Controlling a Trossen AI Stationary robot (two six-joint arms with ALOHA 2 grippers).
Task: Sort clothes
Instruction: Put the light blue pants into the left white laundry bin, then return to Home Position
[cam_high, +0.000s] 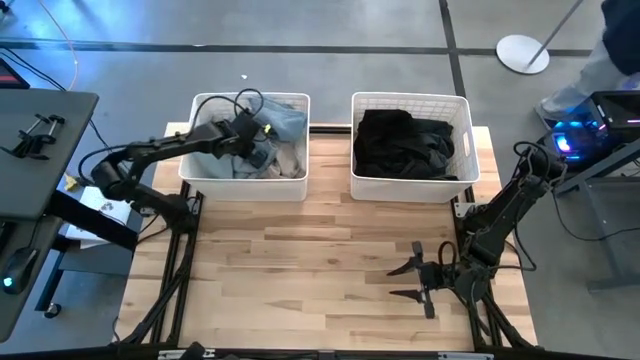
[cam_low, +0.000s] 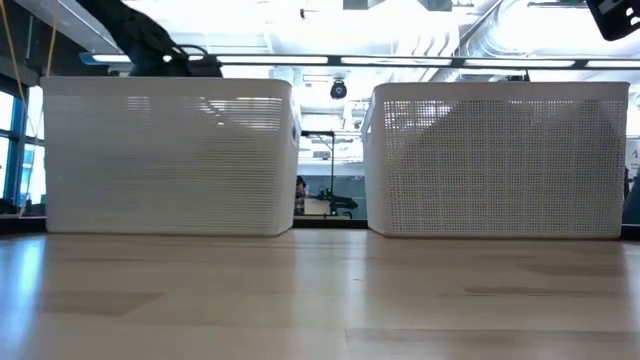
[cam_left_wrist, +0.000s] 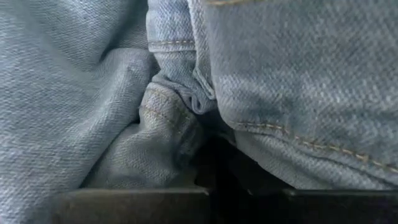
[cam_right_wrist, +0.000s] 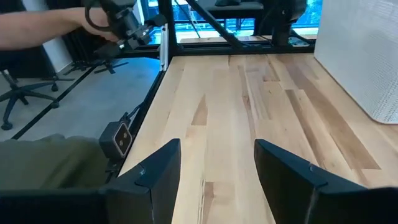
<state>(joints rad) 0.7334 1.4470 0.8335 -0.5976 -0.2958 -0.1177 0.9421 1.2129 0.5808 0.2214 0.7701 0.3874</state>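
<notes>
Denim garment (cam_left_wrist: 298, 74) pinched, left gripper (cam_high: 258, 150) reaching down

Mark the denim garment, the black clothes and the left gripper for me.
denim garment (cam_left_wrist: 298, 81), left wrist view, seamed panel.
black clothes (cam_high: 405, 142), high view, middle of pile.
left gripper (cam_high: 252, 140), high view, fingertips in basket.

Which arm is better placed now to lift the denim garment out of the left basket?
The left. The left gripper is in the left basket, shut on the denim garment. The right gripper waits open over the table.
</notes>
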